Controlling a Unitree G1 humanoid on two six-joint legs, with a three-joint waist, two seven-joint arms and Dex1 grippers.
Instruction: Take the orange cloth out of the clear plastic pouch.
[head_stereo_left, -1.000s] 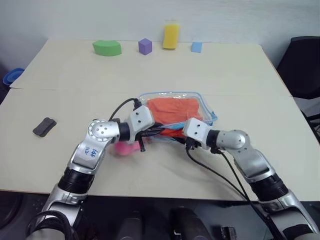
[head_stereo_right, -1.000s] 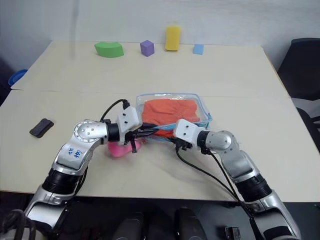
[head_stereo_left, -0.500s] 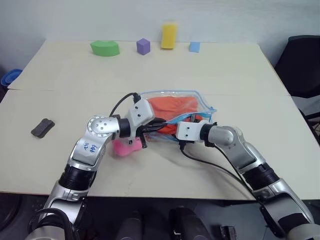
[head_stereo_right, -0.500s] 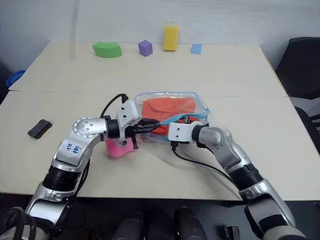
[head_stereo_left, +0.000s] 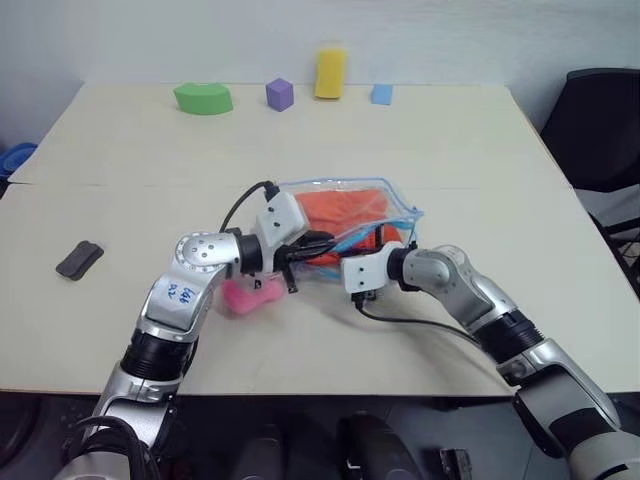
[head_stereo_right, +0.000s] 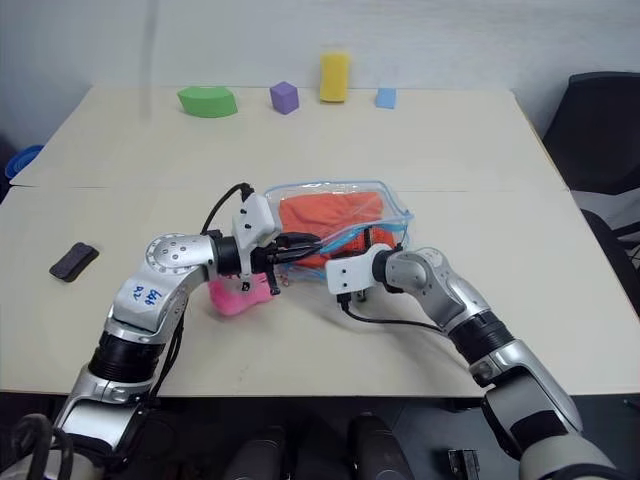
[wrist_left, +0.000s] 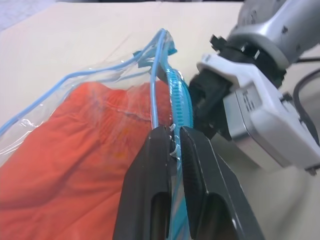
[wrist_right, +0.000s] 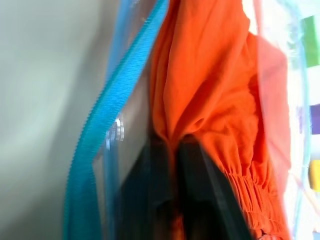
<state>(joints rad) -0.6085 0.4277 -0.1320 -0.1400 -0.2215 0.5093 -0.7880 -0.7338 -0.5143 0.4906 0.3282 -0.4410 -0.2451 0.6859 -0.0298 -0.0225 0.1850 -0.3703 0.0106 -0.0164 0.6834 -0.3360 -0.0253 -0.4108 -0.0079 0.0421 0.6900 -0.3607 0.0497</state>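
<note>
Spanning both eye views, a broad beige matte table (head_stereo_left: 420, 150) carries everything; near its middle lies the clear soft plastic pouch (head_stereo_left: 395, 205) with light blue zipper edging and rounded corners, glossy and creased, its near edge lifted off the tabletop; inside it sits the bright orange soft cloth (head_stereo_left: 345, 208), crumpled, with a gathered elastic-like seam (wrist_right: 250, 192) visible in the right wrist view; cloth is not out of the pouch; left gripper (wrist_left: 174, 145) has its two black fingers pinched together on the pouch's blue zipper edge (wrist_left: 177, 97); right gripper (wrist_right: 172, 150) reaches into the pouch opening, fingers closed on a fold of the cloth; a pink fuzzy plush charm (head_stereo_left: 250, 296) lies on the table just beside the pouch, under the left forearm; along the far edge stand a green half-round foam block (head_stereo_left: 203, 97), a yellow upright block (head_stereo_left: 330, 71), a purple cube (head_stereo_left: 279, 94), a small blue block (head_stereo_left: 381, 94); a small dark flat oblong piece (head_stereo_left: 79, 259) lies well apart at the left.
</note>
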